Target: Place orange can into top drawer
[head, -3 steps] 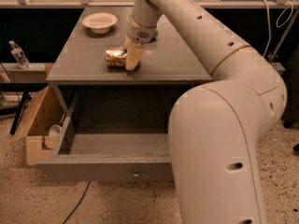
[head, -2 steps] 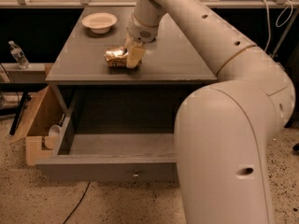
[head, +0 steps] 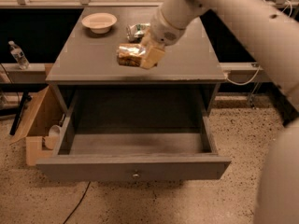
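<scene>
The orange can (head: 129,55), dented and coppery-gold, is held lying sideways in my gripper (head: 148,56), lifted a little above the front part of the grey table top (head: 88,55). The gripper is shut on the can's right end. The top drawer (head: 135,167) is pulled fully open below the table, its inside bare, with a small round knob (head: 136,175) at the centre of its front panel. The can is above the table near its front edge, behind the open drawer.
A white bowl (head: 99,21) stands at the back left of the table. A green-and-silver dented can (head: 136,30) lies behind the gripper. A cardboard box (head: 35,120) sits on the floor left of the drawer. A water bottle (head: 18,55) stands at far left. My white arm (head: 243,27) crosses the right side.
The gripper has lifted the orange can off the table top and brought it toward the table's front edge. The green-and-silver can behind it has come into view.
</scene>
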`<state>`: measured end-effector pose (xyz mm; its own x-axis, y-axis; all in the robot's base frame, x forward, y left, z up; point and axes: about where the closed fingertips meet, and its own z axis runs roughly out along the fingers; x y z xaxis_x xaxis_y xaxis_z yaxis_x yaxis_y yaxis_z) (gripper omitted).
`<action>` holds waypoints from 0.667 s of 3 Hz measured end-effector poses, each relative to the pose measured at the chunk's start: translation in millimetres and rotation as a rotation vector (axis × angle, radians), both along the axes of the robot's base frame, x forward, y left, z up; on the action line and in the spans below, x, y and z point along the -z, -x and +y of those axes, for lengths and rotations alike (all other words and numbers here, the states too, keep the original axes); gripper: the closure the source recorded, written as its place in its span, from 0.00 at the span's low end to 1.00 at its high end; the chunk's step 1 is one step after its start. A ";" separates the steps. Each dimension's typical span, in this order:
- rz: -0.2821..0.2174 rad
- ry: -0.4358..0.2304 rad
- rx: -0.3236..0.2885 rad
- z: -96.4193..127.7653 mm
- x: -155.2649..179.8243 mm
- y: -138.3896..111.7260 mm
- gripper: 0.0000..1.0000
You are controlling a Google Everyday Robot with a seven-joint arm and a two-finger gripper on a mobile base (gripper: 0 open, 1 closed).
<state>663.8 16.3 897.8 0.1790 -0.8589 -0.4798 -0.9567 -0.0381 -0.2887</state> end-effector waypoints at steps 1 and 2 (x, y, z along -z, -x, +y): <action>0.037 -0.049 0.021 -16.0 8.5 49.1 1.00; 0.124 -0.064 0.042 -19.3 43.7 92.3 1.00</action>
